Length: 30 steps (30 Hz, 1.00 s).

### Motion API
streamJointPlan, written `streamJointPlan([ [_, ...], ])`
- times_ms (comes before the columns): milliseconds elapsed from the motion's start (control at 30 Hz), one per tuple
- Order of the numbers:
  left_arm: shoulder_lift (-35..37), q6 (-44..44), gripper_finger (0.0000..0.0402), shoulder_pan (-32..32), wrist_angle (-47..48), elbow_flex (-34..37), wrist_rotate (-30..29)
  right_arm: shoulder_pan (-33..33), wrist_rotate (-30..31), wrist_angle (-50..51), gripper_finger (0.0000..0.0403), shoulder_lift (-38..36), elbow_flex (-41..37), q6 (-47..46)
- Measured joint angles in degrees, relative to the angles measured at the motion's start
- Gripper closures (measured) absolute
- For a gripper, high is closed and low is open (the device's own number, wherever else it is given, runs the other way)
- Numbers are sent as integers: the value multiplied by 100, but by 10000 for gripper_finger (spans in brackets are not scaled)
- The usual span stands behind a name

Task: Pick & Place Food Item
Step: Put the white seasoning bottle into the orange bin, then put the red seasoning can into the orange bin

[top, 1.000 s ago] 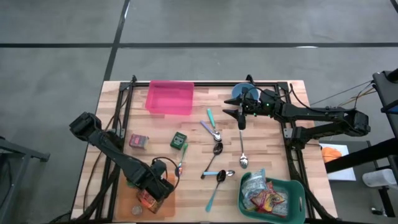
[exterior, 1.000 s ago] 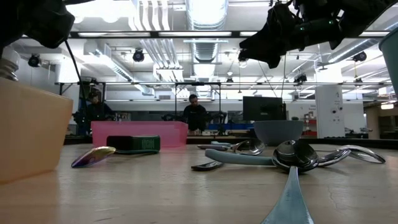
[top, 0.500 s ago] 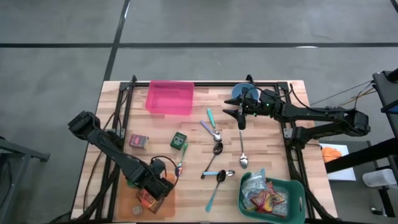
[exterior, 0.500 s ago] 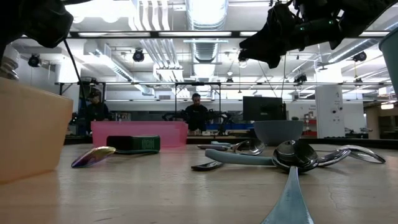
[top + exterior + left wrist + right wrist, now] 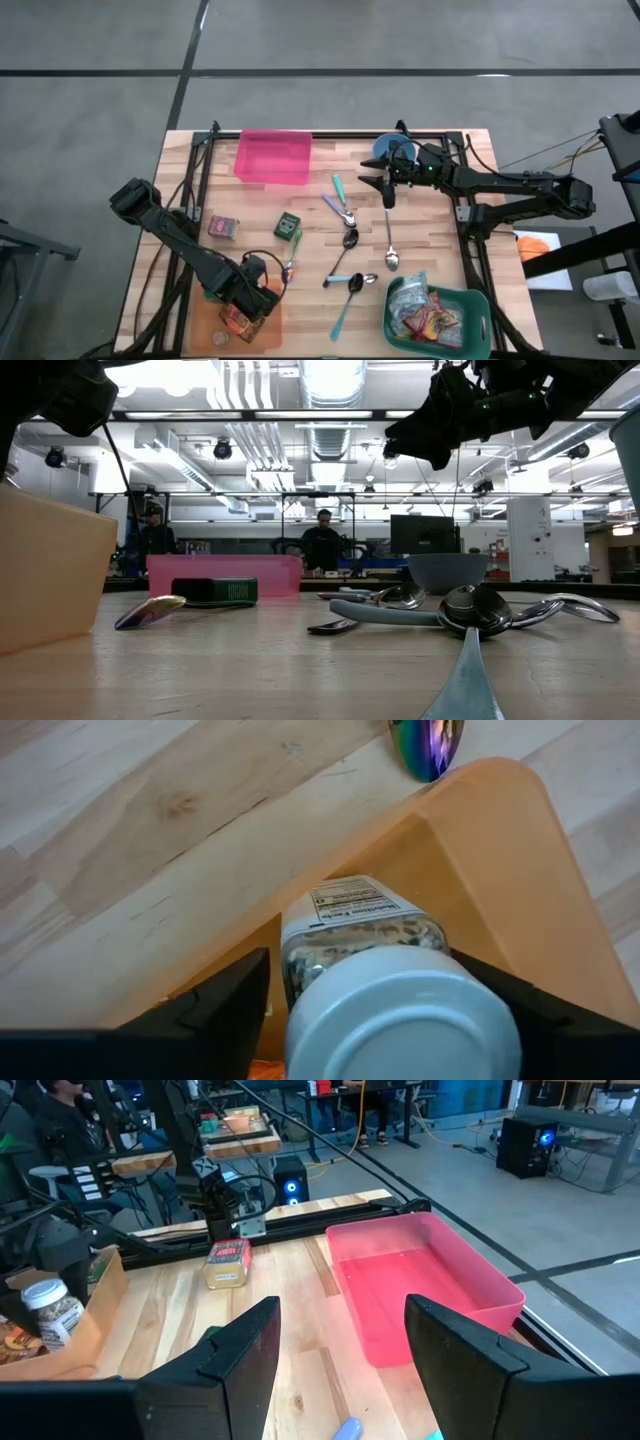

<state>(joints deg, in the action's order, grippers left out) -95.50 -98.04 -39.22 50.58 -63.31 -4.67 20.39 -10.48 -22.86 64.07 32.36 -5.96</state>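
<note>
A jar with a white lid (image 5: 400, 985) stands upright in the tan bin (image 5: 500, 850) at the table's near left; the right wrist view shows the jar (image 5: 50, 1312) from afar. My left gripper (image 5: 238, 308) points straight down over the jar, open, one finger on either side of the lid. My right gripper (image 5: 387, 186) hovers open over the table's far middle with nothing between its fingers. A green bin (image 5: 470, 300) at the near right holds several food packets.
A pink tray (image 5: 272, 156) and a blue bowl (image 5: 385, 148) stand along the far edge. A green box (image 5: 288, 225) and a small box (image 5: 223, 228) lie left of the middle. Several spoons (image 5: 348, 240) are scattered over the middle. Black rails run along both sides.
In the low view the jar's white lid, which stood above the tan bin's rim at the left edge, has sunk lower toward the rim. Both arms have kept still.
</note>
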Motion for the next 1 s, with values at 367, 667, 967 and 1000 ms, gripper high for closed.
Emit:
streamJointPlan([
  [367, 397, -306, 90, 0, 117, -9, -31, 1, 0, -1, 192, 0, 0, 0],
  [667, 1020, -555, 90, -4, 523, -9, -419, 1, 0, 1, 192, 0, 0, 0],
  [967, 1442, -706, 90, 37, 1157, -11, -1086, -1, -2, -1, 192, 0, 0, 0],
  [1000, 1478, -706, 90, 55, 1201, -11, -1129, -1, 0, 1, 192, 0, 0, 0],
])
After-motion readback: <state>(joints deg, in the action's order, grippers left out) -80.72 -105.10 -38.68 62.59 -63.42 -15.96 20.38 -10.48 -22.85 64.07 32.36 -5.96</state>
